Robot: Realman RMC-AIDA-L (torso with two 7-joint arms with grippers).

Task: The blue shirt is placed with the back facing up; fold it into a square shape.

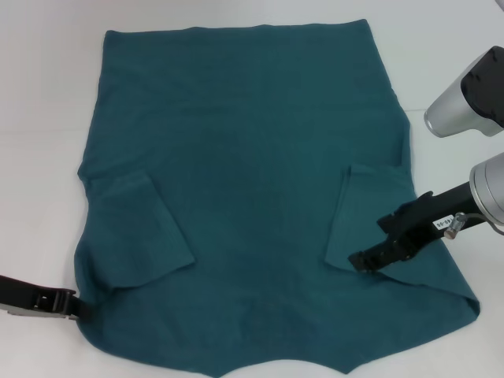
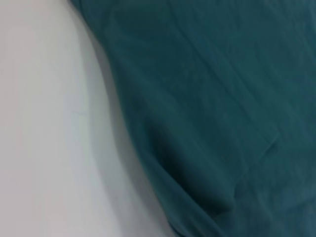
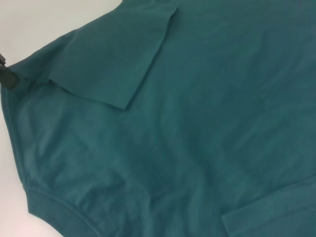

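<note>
Blue shirt (image 1: 252, 197) lies plain side up on my white desk (image 1: 39, 157), sleeves folded inward. My left tool (image 1: 75, 305) touches its near-left edge, my right tool (image 1: 370, 252) hovers over the right sleeve; the left is nearly closed, the right fully open.

Place: a plain test bench, likely a lab.
Evidence: a bare white table (image 1: 47, 118) under the blue shirt (image 1: 252, 189), nothing homely beside it.

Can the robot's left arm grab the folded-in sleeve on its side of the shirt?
Probably yes. The left end effector sits at the blue shirt edge, beside the folded sleeve, with nothing lying between them.
</note>
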